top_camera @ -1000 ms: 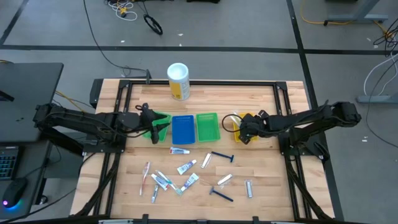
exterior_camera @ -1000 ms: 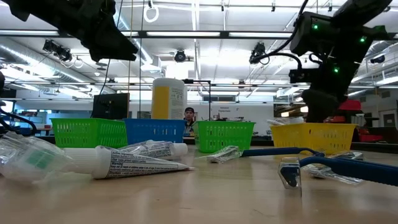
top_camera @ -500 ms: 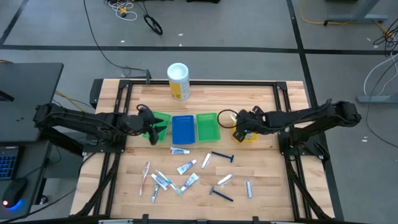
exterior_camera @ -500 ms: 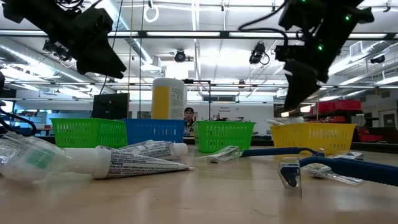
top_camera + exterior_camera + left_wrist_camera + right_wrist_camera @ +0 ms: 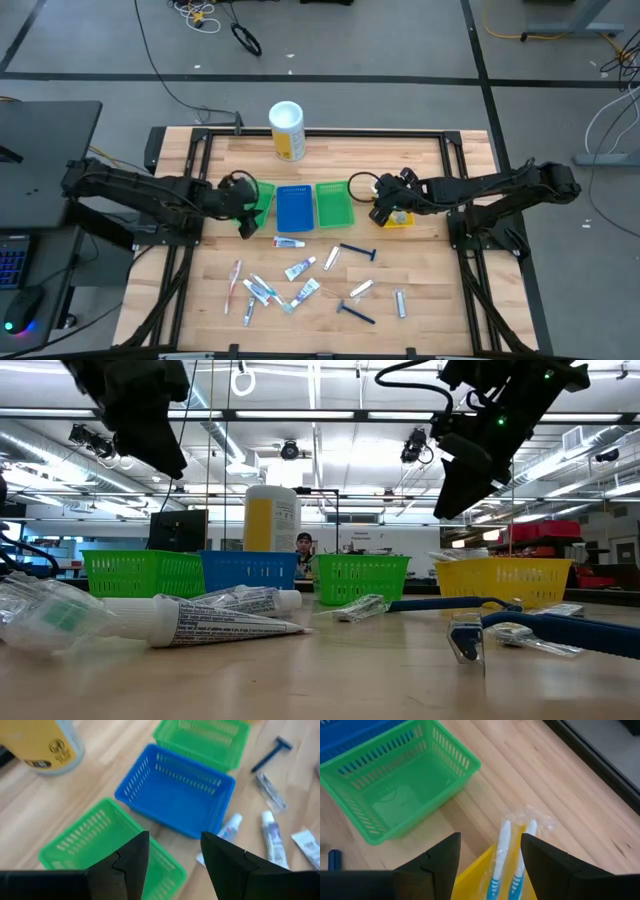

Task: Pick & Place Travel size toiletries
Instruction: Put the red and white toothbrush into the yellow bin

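Note:
The travel size toiletries [image 5: 300, 268] lie loose on the near half of the table: white-and-blue tubes [image 5: 270, 836], two dark blue razors [image 5: 358, 251], pale toothbrushes [image 5: 236, 284] and silvery tubes [image 5: 400, 302]. Two wrapped toothbrushes [image 5: 512, 854] stick out over the rim of the yellow tray [image 5: 472, 881]. My left gripper [image 5: 246, 212] [image 5: 172, 837] hangs open above the left green tray [image 5: 95, 845], beside the blue tray [image 5: 175, 795]. My right gripper [image 5: 379, 207] [image 5: 490, 837] is open and hovers over the yellow tray's left edge, next to the second green tray [image 5: 395, 790]. Both are raised well above the table in the low view.
Four trays stand in a row across the table's middle: green [image 5: 260, 193], blue [image 5: 294, 208], green [image 5: 334, 203], yellow [image 5: 400, 218]. A tall white-and-yellow canister [image 5: 287, 130] stands at the far edge. A person shows far behind in the low view.
My right gripper has risen out of the yellow tray and moved toward the table's left, ending over the tray's left edge with its fingers empty. My left gripper has shifted a little above the left green tray. The toiletries on the table have stayed put.

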You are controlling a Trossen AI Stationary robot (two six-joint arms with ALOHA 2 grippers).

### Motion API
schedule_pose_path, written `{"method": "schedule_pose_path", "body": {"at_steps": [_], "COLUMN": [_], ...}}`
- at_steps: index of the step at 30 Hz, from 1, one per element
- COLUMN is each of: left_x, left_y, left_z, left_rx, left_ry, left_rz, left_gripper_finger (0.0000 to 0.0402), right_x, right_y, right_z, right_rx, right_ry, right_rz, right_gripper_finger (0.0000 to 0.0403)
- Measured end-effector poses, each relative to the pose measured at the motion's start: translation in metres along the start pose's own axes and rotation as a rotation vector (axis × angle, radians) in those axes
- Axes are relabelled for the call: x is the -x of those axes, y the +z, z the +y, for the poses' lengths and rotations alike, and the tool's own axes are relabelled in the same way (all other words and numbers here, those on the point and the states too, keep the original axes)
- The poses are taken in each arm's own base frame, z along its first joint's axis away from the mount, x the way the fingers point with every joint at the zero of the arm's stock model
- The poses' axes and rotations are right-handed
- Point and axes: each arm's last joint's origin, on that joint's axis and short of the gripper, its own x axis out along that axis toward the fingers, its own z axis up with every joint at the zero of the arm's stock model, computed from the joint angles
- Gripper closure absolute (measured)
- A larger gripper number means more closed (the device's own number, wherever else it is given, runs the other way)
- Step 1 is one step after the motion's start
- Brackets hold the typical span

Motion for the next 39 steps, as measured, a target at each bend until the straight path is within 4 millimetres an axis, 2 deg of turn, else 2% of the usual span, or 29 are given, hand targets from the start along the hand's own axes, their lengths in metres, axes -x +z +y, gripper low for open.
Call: {"method": "schedule_pose_path", "body": {"at_steps": [3,7,15,27,34,39], "left_x": [0.0,-0.004,-0.015,-0.001,0.006,0.011], "left_y": [0.006,0.004,-0.018,-0.043,-0.077,-0.092], "left_z": [-0.014,-0.032,-0.061,-0.081,-0.088,-0.09], "left_rx": [0.018,0.052,0.156,0.401,0.55,0.599], "left_ry": [-0.007,0.004,0.044,0.038,0.079,0.101], "left_rz": [0.09,0.221,0.353,0.46,0.522,0.538], "left_gripper_finger": [0.0214,0.0214,0.0207,0.021,0.02,0.0203], "right_x": [0.0,0.0,0.0,0.0,0.0,0.0], "right_y": [0.0,0.0,0.0,0.001,0.001,0.003], "right_z": [0.0,0.0,0.0,0.0,0.0,0.001], "right_rx": [0.0,0.001,0.023,0.019,0.016,0.014], "right_ry": [-0.001,0.0,-0.001,0.002,-0.003,0.004], "right_rz": [0.0,0.0,0.0,-0.007,-0.017,-0.033], "right_gripper_finger": [0.0184,0.0184,0.0184,0.0184,0.0184,0.0184]}}
